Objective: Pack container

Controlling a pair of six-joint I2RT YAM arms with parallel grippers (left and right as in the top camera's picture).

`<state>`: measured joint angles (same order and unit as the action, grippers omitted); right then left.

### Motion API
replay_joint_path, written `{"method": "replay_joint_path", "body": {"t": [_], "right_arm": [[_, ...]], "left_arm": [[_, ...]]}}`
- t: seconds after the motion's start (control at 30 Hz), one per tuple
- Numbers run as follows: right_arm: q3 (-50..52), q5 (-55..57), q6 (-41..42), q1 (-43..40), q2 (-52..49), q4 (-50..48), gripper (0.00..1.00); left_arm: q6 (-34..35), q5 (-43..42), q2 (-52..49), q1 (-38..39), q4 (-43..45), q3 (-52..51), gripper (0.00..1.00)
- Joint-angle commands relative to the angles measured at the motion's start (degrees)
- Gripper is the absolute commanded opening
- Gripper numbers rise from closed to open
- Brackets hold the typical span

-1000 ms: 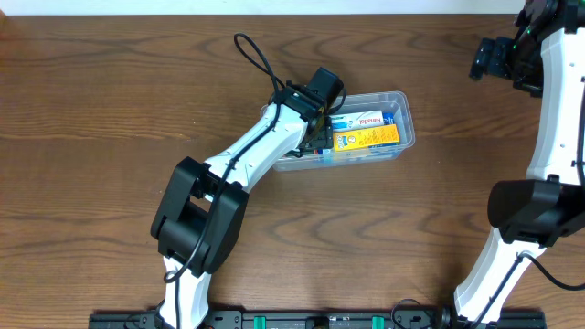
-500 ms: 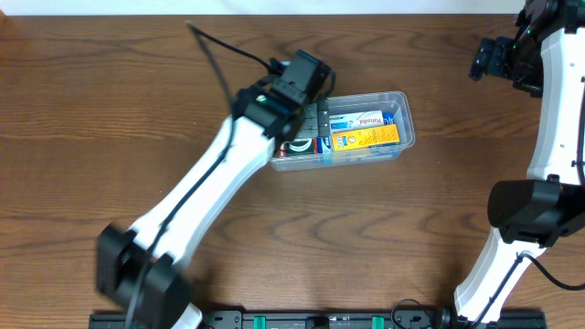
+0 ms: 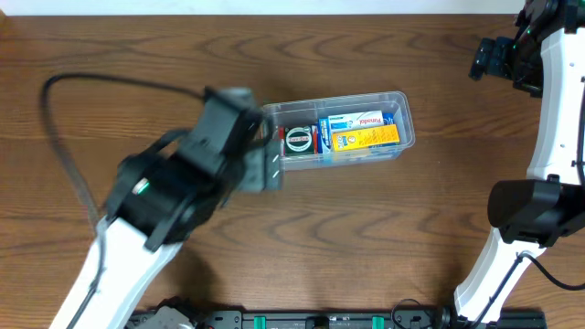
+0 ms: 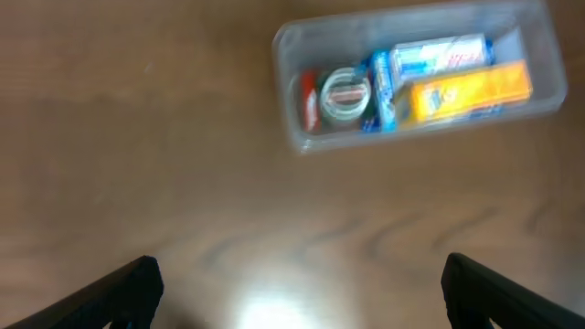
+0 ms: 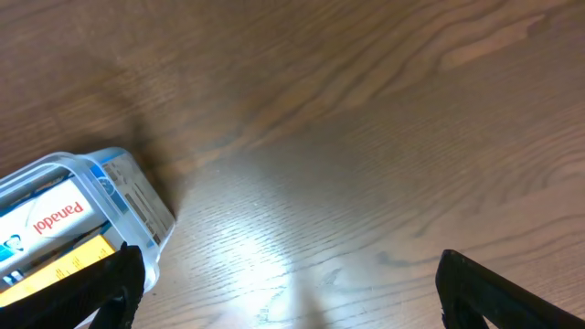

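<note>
The clear plastic container (image 3: pixel 406 121) sits on the wooden table. It holds a dark green box with a round white logo (image 3: pixel 298 139), a white and blue Panadol box (image 3: pixel 358 120) and a yellow box (image 3: pixel 366 139). It also shows in the left wrist view (image 4: pixel 292 137) and partly in the right wrist view (image 5: pixel 137 201). My left gripper (image 3: pixel 271 166) is open and empty, raised just left of the container; its wrist view (image 4: pixel 297 292) shows the fingers wide apart over bare table. My right gripper (image 3: pixel 484 59) is open and empty at the far right; its wrist view (image 5: pixel 288 292) shows bare wood between the fingers.
The wooden table (image 3: pixel 384 238) stretches around the container. The right arm's base (image 3: pixel 535 210) stands at the near edge. A black cable (image 3: pixel 64 119) loops from the left arm over the table's left side.
My left arm has pulled back from inside the container toward the lower left and risen, uncovering the dark green box in the container's left end. The right arm has not moved.
</note>
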<state>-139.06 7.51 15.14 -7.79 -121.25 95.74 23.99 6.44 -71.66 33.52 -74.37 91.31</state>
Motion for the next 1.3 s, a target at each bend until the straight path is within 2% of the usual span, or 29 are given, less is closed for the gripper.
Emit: {"method": "replay_joint_path", "body": {"t": [0.0,0.4,0.67,0.8,0.97,1.13,1.27], "right_arm": [[-0.7,0.4,0.9,-0.1,0.4,0.0,0.99],[-0.7,0.4,0.9,-0.1,0.4,0.0,0.99],[-0.7,0.4,0.9,-0.1,0.4,0.0,0.99],[-0.7,0.4,0.9,-0.1,0.4,0.0,0.99],[-0.7,0.4,0.9,-0.1,0.4,0.0,0.99],[-0.7,0.4,0.9,-0.1,0.4,0.0,0.99],[-0.7,0.4,0.9,-0.1,0.4,0.0,0.99]], "left_arm": [[-1.3,0.9,4.2,-0.2,-4.4,0.1,0.98],[-1.0,0.3,12.8,-0.2,-15.5,-1.9,0.98],[1.2,0.4,15.8,-0.2,-13.5,-9.8,0.98],[0.5,2.0,20.7,-1.7,-4.4,-17.8,0.98],[-2.0,1.2,31.5,-8.0,13.0,-32.7,0.98],[-7.1,-6.6,41.2,-16.6,30.0,-46.6,0.98],[-7.9,-11.5,46.9,-21.4,41.6,-55.0,0.98]]}}
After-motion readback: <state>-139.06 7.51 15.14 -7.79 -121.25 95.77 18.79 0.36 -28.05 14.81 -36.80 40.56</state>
